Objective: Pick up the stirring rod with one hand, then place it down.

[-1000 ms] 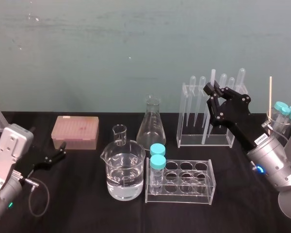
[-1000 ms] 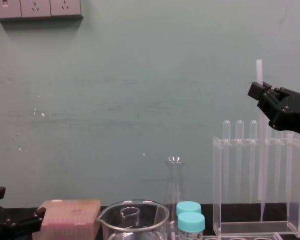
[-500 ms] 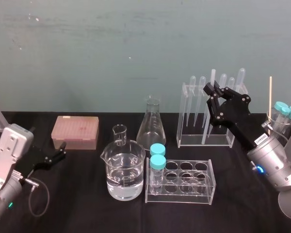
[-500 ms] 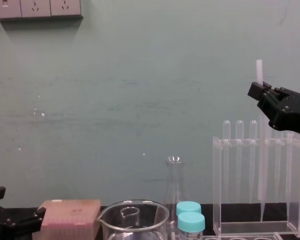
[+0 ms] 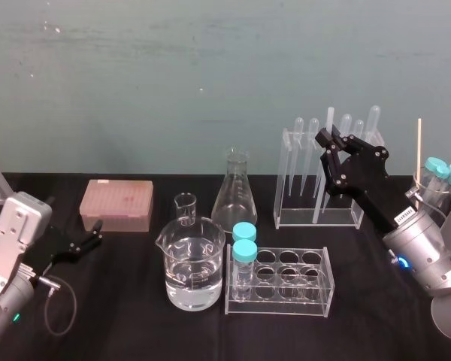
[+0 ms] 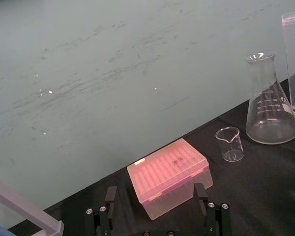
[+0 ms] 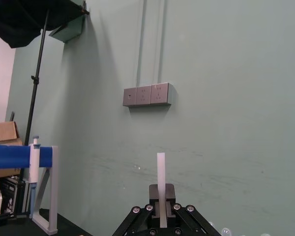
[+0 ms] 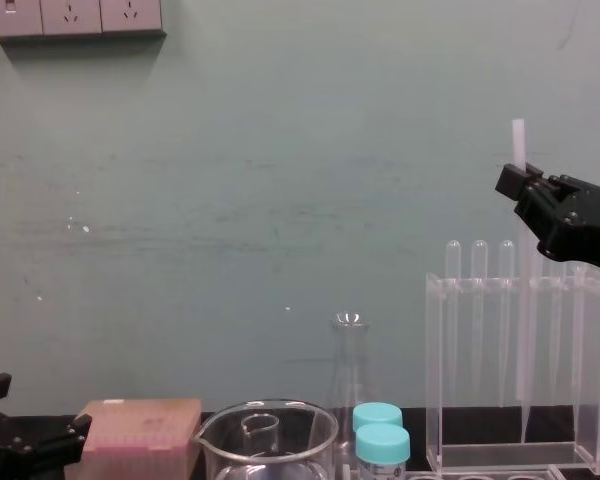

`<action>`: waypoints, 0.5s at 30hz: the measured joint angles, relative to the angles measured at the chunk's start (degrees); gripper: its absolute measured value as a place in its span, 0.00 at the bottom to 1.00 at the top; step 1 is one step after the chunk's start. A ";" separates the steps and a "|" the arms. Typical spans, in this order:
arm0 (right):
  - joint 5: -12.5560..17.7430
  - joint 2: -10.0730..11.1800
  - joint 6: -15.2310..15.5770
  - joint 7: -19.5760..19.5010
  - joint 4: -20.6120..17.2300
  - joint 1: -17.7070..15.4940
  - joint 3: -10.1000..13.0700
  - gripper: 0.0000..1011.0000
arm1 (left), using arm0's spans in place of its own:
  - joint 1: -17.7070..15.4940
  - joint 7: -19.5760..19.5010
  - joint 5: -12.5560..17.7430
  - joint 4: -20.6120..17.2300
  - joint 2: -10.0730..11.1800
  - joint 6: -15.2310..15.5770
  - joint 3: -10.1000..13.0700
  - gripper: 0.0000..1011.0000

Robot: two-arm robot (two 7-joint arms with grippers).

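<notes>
The stirring rod (image 5: 328,124), a thin whitish stick, is held upright in the air in front of the clear rack (image 5: 295,218) at the back right. My right gripper (image 5: 325,140) is shut on the rod near its upper end, just above the rack's top. In the chest view the rod (image 8: 519,140) sticks up past the right gripper (image 8: 516,180). The right wrist view shows the rod (image 7: 161,177) rising from between the closed fingers of the right gripper (image 7: 161,215). My left gripper (image 5: 92,238) rests open and empty near the table's left side, and in the left wrist view the left gripper (image 6: 155,191) faces a pink box.
Bulb-topped pipettes (image 5: 313,154) stand in the clear rack. In front stand a conical flask (image 5: 234,197), a large beaker of water (image 5: 194,267), a small beaker (image 5: 186,207) and a tube rack (image 5: 293,284) with two blue-capped tubes. A pink tip box (image 5: 116,204) lies left; a wooden stick (image 5: 419,150) stands far right.
</notes>
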 joint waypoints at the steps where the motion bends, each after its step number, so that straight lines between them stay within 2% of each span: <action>1: 0.00 0.00 0.00 0.00 0.00 0.00 0.00 0.06 | 0.00 0.00 0.00 0.00 0.00 0.00 0.00 0.99; 15: 0.00 0.00 0.00 0.00 0.00 0.00 0.00 0.06 | 0.00 0.00 0.00 0.00 0.00 0.00 0.00 0.99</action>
